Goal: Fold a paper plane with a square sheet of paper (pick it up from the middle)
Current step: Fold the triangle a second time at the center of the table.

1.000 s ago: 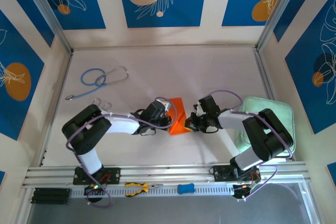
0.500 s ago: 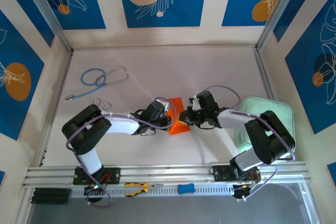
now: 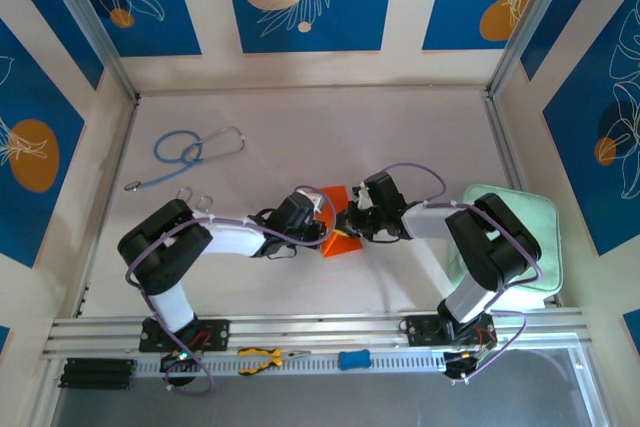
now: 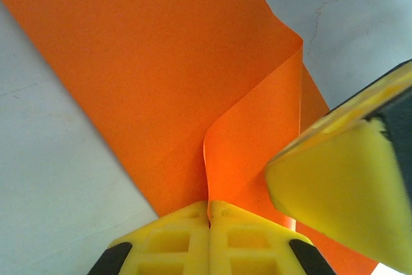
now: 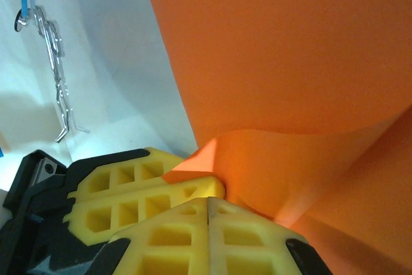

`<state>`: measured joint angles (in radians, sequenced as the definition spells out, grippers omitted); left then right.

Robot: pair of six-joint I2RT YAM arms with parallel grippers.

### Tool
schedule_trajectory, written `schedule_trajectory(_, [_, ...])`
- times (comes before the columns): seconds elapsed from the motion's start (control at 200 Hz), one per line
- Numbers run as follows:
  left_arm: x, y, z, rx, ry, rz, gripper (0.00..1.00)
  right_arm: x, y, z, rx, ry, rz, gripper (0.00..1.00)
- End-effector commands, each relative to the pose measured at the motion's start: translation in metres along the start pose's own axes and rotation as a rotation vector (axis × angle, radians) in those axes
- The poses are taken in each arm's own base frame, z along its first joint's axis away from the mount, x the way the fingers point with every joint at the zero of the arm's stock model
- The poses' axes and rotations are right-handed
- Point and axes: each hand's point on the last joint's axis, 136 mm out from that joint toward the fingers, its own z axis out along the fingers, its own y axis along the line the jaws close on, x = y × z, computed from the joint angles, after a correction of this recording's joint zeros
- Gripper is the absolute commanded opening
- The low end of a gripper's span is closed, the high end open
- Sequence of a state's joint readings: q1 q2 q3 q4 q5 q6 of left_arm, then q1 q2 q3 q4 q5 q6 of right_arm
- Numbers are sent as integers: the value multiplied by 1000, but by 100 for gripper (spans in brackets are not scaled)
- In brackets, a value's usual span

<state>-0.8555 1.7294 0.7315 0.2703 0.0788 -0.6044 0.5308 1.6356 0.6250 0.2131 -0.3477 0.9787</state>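
Orange square sheet of paper [image 3: 338, 230], partly folded over, lies on the counter [image 3: 330, 137] between the two tools. At its tips the left tool [image 4: 209, 205] is clamped tight on a curled fold. Just beside it, the right tool [image 5: 207, 201] is over the raised flap, jaws closed.

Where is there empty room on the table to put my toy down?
The far table between the stethoscope and the right wall is bare, and so is the near strip along the front rail. The middle is crowded: the left gripper pinches the orange sheet of paper there, and the right gripper is over it with its jaws closed. The pale green pad takes the right side.
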Motion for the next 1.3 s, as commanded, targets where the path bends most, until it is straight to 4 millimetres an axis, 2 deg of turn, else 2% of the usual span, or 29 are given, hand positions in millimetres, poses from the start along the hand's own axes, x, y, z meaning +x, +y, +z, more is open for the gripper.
schedule_trajectory(0.0, [12,8,3,-11,39,-12,0,2,3,5,-7,18,5,0])
schedule_trajectory(0.26, [15,10,5,-16,55,-17,0,12,-32,5,59,17,58,0])
schedule_trajectory(0.39, [18,11,7,-21,73,-17,0,14,-40,6,67,14,76,0])
schedule_trajectory(0.495, [19,12,7,-24,78,-18,0,11,-35,3,61,7,59,0])
schedule_trajectory(0.575, [19,12,6,-27,83,-16,0,6,-24,-2,46,-5,32,0])
schedule_trajectory(0.775, [19,12,5,-33,86,-10,0,-16,-1,-14,10,-35,-11,0])
schedule_trajectory(0.89, [19,12,5,-32,88,-7,0,-26,-2,-14,17,-42,-8,0])
schedule_trajectory(1.115, [19,12,4,-35,89,-5,0,-21,-21,-5,55,-25,33,0])
schedule_trajectory(1.295, [19,13,4,-39,88,-3,0,-18,-55,0,152,-51,63,0])
